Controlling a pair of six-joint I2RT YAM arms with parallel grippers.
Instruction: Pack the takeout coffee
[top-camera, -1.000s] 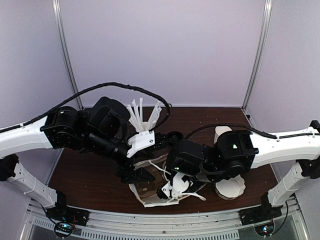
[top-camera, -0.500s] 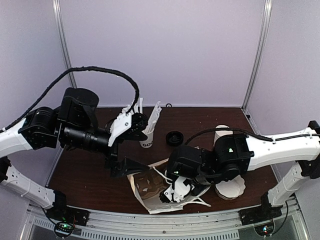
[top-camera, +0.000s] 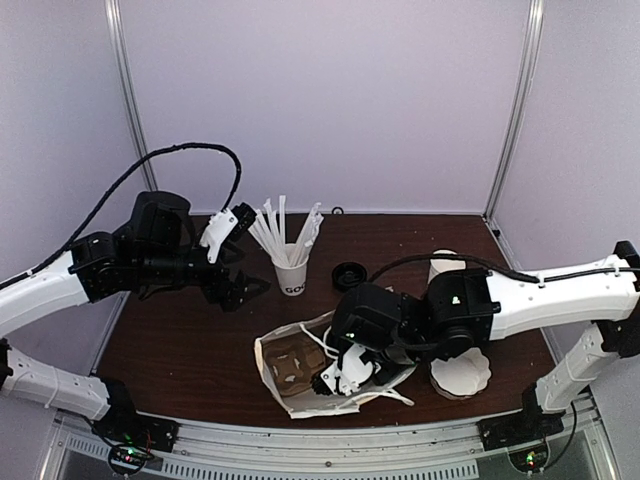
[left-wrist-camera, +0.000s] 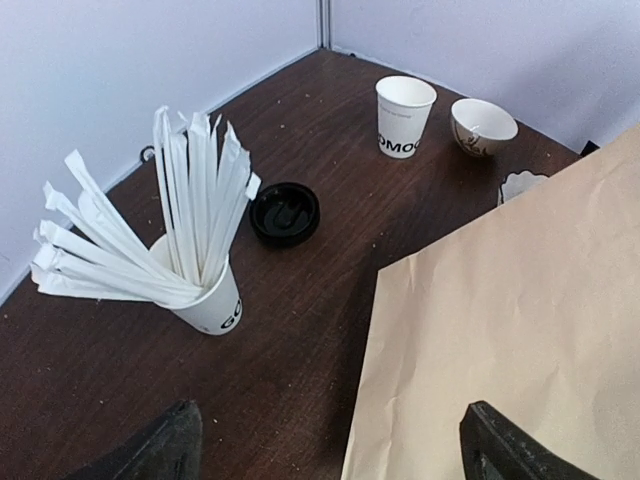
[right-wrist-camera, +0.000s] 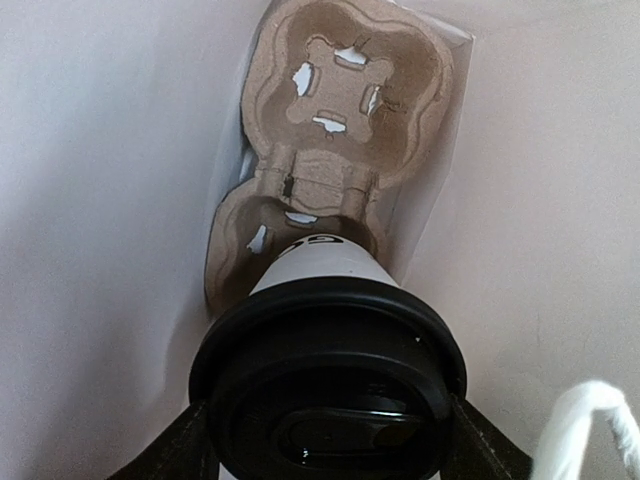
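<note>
The takeout coffee (right-wrist-camera: 330, 300), a white cup under a black lid, hangs inside the open paper bag (right-wrist-camera: 110, 200), its base over the near socket of a cardboard cup carrier (right-wrist-camera: 335, 110). My right gripper (right-wrist-camera: 330, 445) is shut on it just below the lid, one finger on each side. From above, the right gripper (top-camera: 348, 375) reaches into the bag (top-camera: 268, 375) at the table's front. My left gripper (left-wrist-camera: 335, 455) stands open over bare table beside the bag (left-wrist-camera: 520, 330), holding nothing. In the top view the left gripper (top-camera: 243, 292) sits left of the bag.
A white cup full of straws (top-camera: 291, 272) stands behind the bag, with a loose black lid (top-camera: 349, 275) to its right. A lidless white cup (top-camera: 443, 265) is at the back right. A scalloped white paper stack (top-camera: 460, 375) lies by the right arm.
My left gripper has opened wide and drawn back from the bag's edge to the left. The right gripper stays in the bag with the cup.
</note>
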